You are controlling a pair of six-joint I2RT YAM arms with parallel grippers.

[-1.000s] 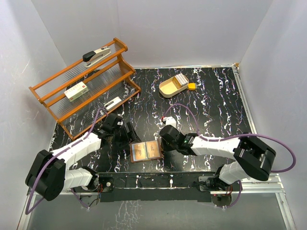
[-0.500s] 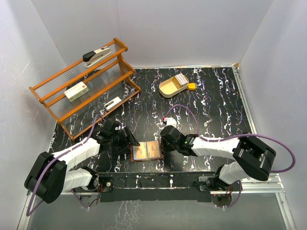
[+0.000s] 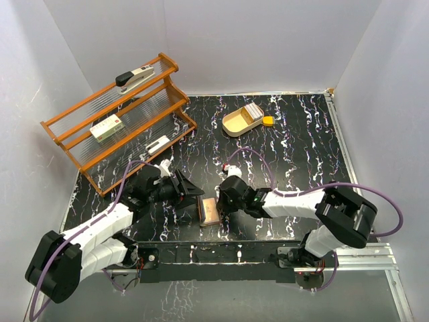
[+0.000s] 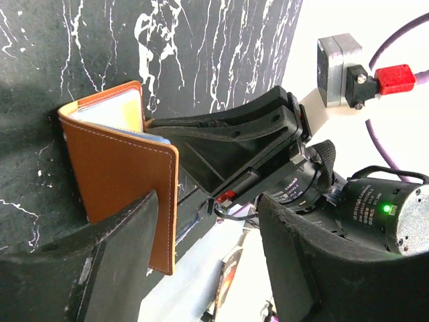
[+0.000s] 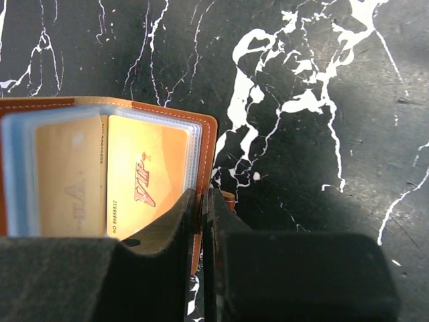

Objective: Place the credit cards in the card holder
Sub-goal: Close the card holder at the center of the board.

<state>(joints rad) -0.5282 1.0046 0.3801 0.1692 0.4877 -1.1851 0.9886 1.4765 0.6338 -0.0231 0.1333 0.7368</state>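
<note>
The card holder sits on the table near the front edge, between the two arms. It is half folded: the right half lies flat and the left half is tipped up on edge. The fold line, its long axis, runs roughly front to back.

At least two orange cards are already in the clear sleeves, including one VIP card.

The right gripper is pinched closed on the holder's right edge and pins that half down.

The left gripper comes in from the holder's left with its jaws apart, clamping nothing. In the left wrist view the raised brown cover stands just in front of its left finger, with the lower corner overlapping it. Contact is likely but cannot be confirmed.

Both arms are at the holder. The left one is on the side of the raised flap, so any folding or opening of that flap depends on it.

More cards, a pale stack, sit in the tan tray at the far side, well apart from both grippers.

Versus the earlier frames:
- The holder lay fully open and flat; its left half is now swung up and its footprint is narrower.
- The left gripper was already beside the holder's left edge, and has mainly risen with the flap.
- The right gripper keeps the same pinch on the right edge and has barely shifted.
- The tray and the card stack are unchanged.
</note>
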